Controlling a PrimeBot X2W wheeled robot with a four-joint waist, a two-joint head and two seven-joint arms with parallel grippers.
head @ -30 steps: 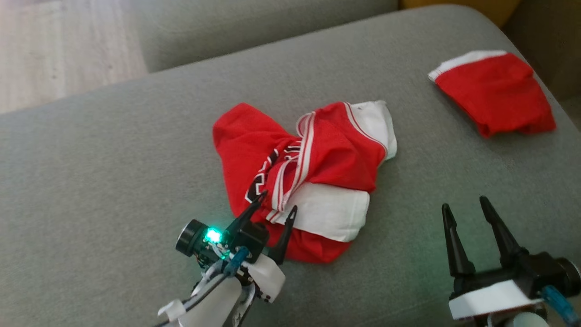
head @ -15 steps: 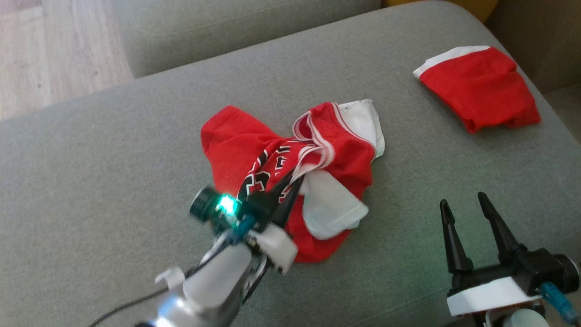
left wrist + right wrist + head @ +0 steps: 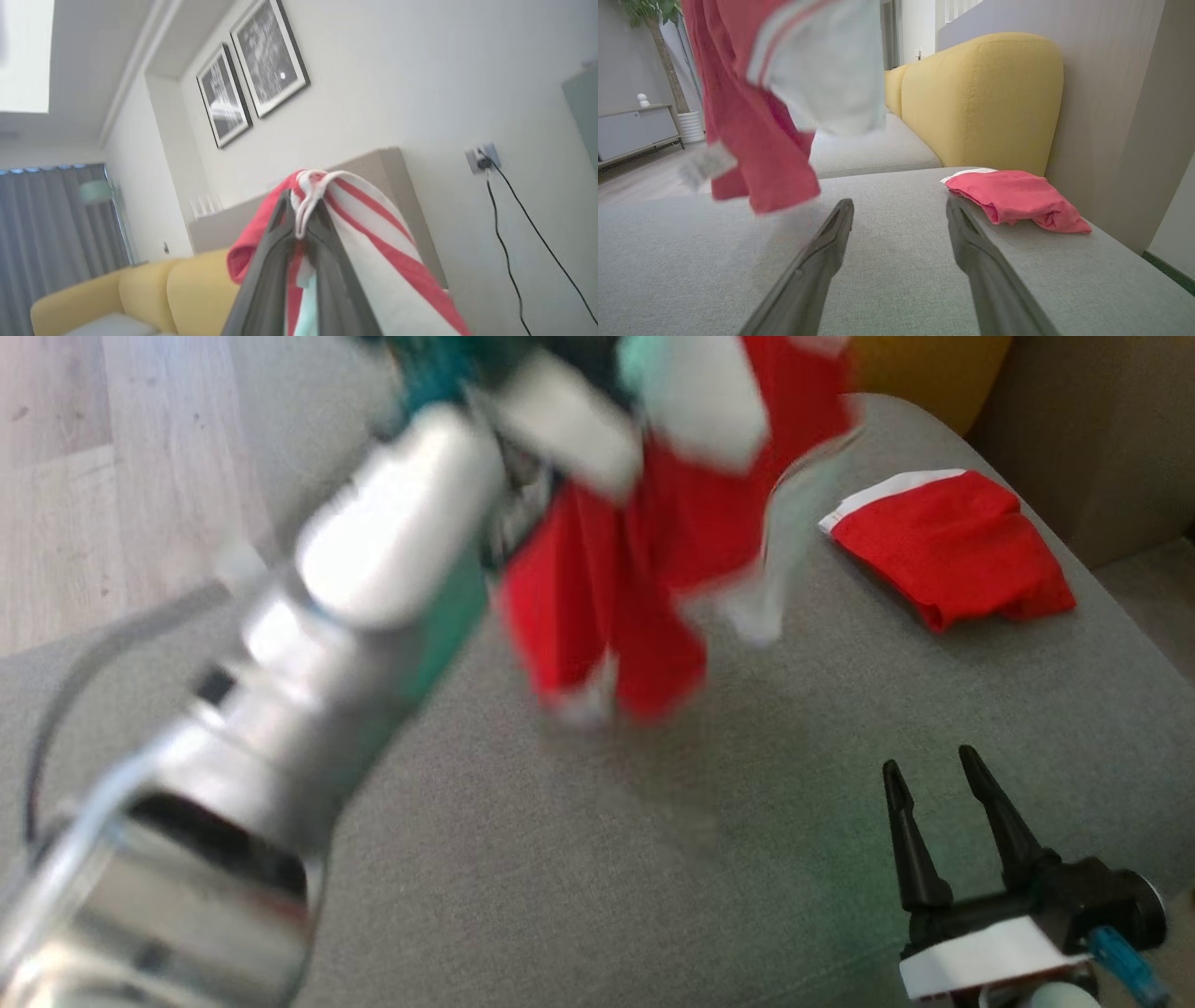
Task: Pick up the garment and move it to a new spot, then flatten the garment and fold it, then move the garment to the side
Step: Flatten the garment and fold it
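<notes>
Garment (image 3: 644,569): a red piece with white panels and red-and-white striped trim is shown hanging in the air above the grey cushion (image 3: 653,859), blurred in the head view.
Long axis: it is seen to run near vertical, from the pinched striped edge at the top down to the loose red ends at the bottom.
Pointing: the gathered trim is turned upward into the grip; the free ends point down toward the cushion and appear clear of it in the right wrist view (image 3: 752,140).
White panel (image 3: 826,70): it is draped on the side of the hanging cloth nearer the yellow backrest (image 3: 980,93).
Left gripper (image 3: 301,205): the dark fingers (image 3: 275,261) are pressed together on the striped edge, with cloth spilling over both sides of them (image 3: 373,224).
Left forearm (image 3: 280,709): it is seen as a pale, blurred bulk crossing the head view from lower left to the top.
Right gripper (image 3: 929,761): the two fingers are spread apart with nothing between them, low over the cushion's near right part (image 3: 899,203), well apart from the garment.
Folded red piece (image 3: 952,546): a second item with a white band is laid flat at the cushion's far right corner, beside the backrest (image 3: 1013,198).
Surroundings: a wooden floor (image 3: 93,476) is seen at far left; framed pictures (image 3: 252,70) and a wall socket (image 3: 481,158) are shown on the wall.
</notes>
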